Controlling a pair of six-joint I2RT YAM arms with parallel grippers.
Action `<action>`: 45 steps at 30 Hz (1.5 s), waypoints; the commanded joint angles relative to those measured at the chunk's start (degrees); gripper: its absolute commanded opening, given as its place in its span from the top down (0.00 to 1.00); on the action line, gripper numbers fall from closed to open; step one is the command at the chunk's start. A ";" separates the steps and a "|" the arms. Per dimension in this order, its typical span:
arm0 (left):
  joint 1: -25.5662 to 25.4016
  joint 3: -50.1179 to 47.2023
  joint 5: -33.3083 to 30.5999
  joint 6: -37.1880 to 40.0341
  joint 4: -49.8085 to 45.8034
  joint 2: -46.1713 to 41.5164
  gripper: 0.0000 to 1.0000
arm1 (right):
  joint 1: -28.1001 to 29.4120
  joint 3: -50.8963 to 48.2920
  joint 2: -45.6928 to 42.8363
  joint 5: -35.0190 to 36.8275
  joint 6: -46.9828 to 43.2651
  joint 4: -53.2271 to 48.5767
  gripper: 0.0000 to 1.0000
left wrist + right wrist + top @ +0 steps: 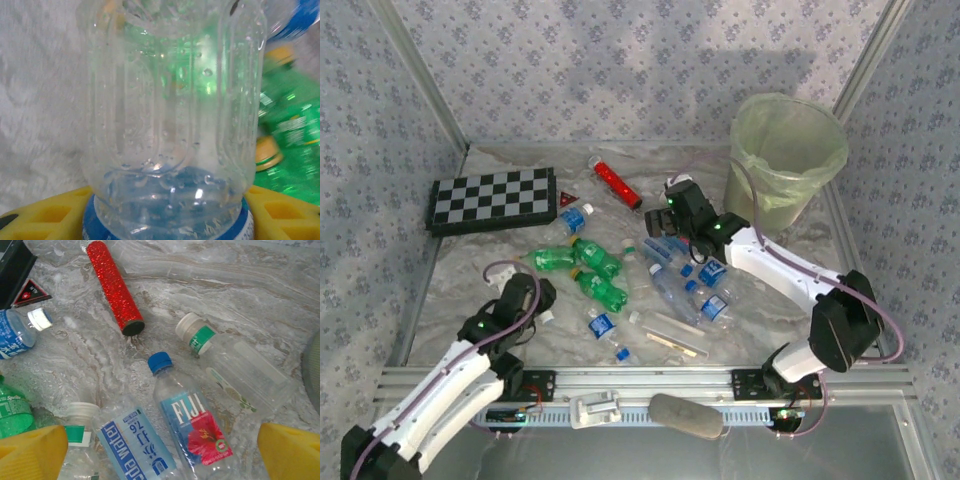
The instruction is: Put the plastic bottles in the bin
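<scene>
Nearest, and farthest from the bin (pixel 775 195), the left fingers (pixel 527 297) are low over the desk (pixel 460 280), down at the near left, well apart from the bin. In the left wrist view a clear bottle (pixel 170 125) with a blue label stands between the two yellow tips. Both tips sit against its sides, so these fingers are closed on it.

Closer to the bin, the rest of the plastic bottles (pixel 670 290) lie loose on their sides across the middle of the desk, all outside the bin. Three green bottles (pixel 598 288) with yellow caps lie on the side of the heap away from the bin. Clear ones with blue labels lie on the side towards it.

At the heap's far edge, near the bin but not touching it, the right fingers (pixel 665 222) hang spread wide and hold nothing. Below them, in the right wrist view, a blue-capped Fiji bottle (pixel 192 425) lies flat on the desk.

Farther back, left of the bin, lies a red tube (pixel 617 184). Beyond it, still farther from the bin, lies a chequered board (pixel 492 199). The bin itself stands upright in the far right corner.
</scene>
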 commanded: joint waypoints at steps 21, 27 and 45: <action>-8.61 26.35 24.82 34.35 39.39 36.57 0.46 | -7.68 6.79 -1.33 -45.64 8.22 13.93 0.01; -11.58 27.83 25.26 33.08 39.99 40.44 0.45 | -7.55 3.52 -1.83 -46.48 10.54 18.61 0.04; -13.33 26.96 24.34 31.98 44.00 40.14 0.42 | -7.14 -0.37 1.53 -49.82 15.75 22.66 0.22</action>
